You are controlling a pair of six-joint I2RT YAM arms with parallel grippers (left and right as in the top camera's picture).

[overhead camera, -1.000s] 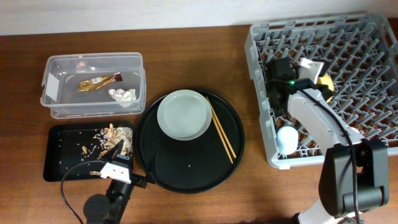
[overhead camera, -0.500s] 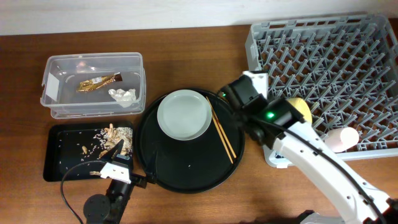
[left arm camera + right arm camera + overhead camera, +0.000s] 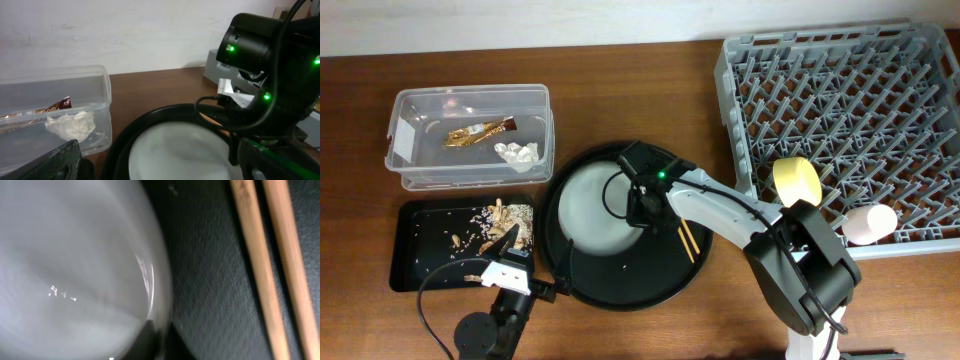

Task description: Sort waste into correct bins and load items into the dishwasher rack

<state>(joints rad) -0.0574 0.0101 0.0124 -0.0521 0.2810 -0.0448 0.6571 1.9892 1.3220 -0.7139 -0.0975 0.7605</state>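
The pale grey-green round plate [image 3: 588,205] lies on the large round black tray [image 3: 620,285] in the middle of the desk [image 3: 620,90], toward its near edge. The right claw [image 3: 642,200] hangs at the plate's right rim, so the plate lies on its left-edge side, and the pair of thin wooden chopsticks [image 3: 686,238] just on the other side, long axis slanting from the far edge toward the near right corner. The right claw is nearly shut; the left claw [image 3: 503,255], spread and holding nothing, sits toward the near left corner, farther from the plate.
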